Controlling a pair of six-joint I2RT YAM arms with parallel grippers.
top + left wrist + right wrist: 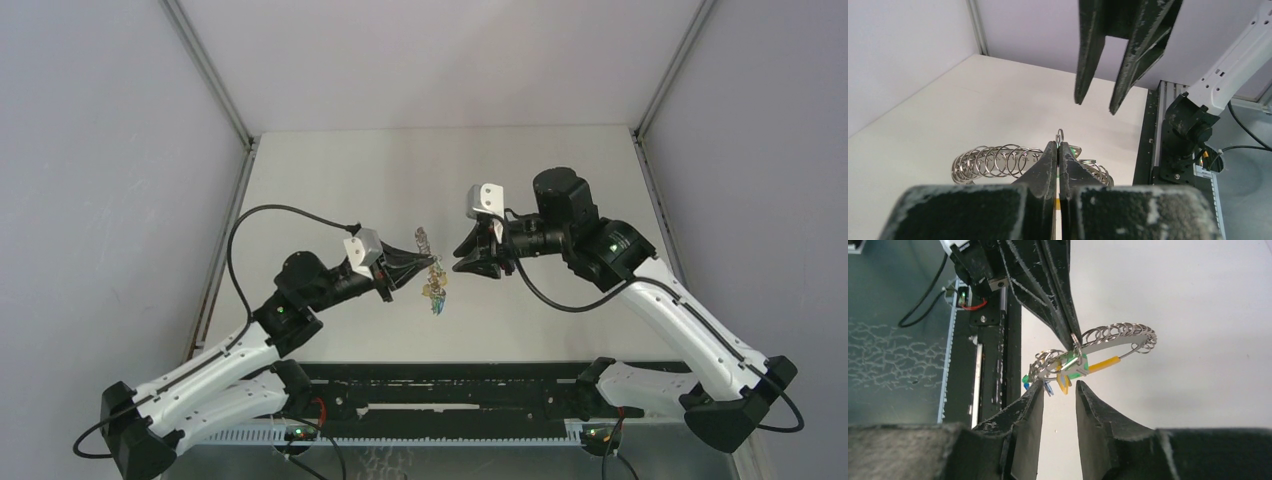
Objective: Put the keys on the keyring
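Pale table (330,180) and grey walls lie behind two arms meeting in mid-air: the left gripper (1058,148) is clamped tight on the keyring (1122,333), holding it above the table, while the right gripper (1057,388) stands narrowly parted and empty just beside the keys (1075,365). Threading looks to be the step in hand, and next the right fingers must pinch one small key head and work it along the wire without twisting the ring loose. The right wrist view best shows the green and blue heads and the yellow band (1103,362); the left wrist view shows mostly ring loops, and the top view shows a small coloured tangle.
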